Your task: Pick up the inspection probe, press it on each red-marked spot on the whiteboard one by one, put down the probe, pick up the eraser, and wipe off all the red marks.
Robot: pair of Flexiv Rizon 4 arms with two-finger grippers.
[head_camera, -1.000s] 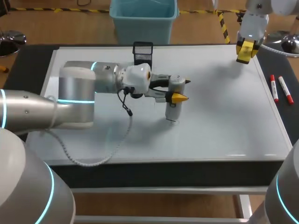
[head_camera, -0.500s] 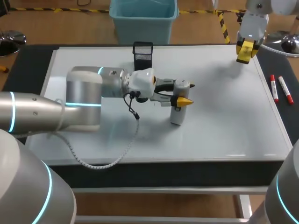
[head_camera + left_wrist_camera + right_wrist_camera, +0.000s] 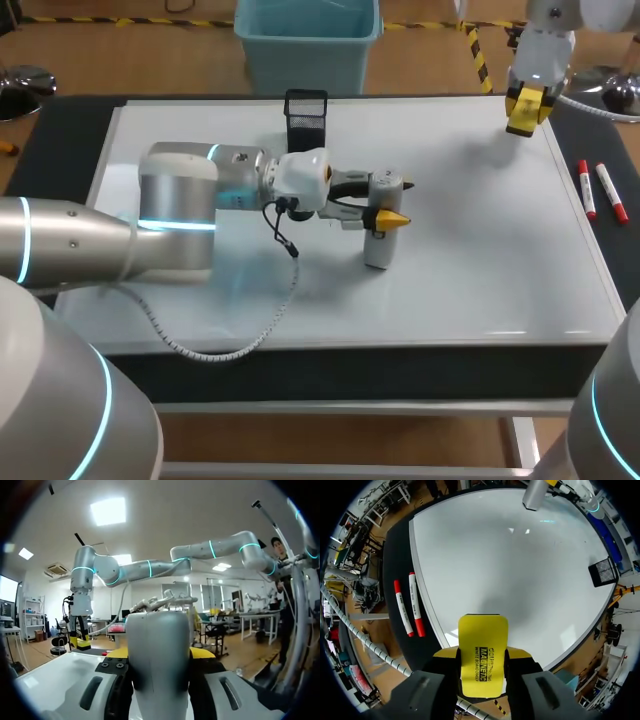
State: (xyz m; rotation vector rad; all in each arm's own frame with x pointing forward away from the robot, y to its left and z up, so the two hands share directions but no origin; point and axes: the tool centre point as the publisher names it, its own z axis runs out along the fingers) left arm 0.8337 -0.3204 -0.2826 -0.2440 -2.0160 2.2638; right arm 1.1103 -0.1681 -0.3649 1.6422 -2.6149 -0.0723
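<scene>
Our L arm (image 3: 180, 205) lies level, in from the left, L gripper (image 3: 386, 200) clamped sideways on probe (image 3: 378, 247). R gripper (image 3: 525, 110) hangs far right, fingers down, pinching eraser (image 3: 482, 650).

Bright, even overhead light; whiteboard (image 3: 480, 260) carries small glare spots and soft shadows (faint, diffuse edges)

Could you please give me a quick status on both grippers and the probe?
Left gripper shut on the probe, upright on the whiteboard. Right gripper shut on the eraser, over the far corner. No red marks visible.
</scene>
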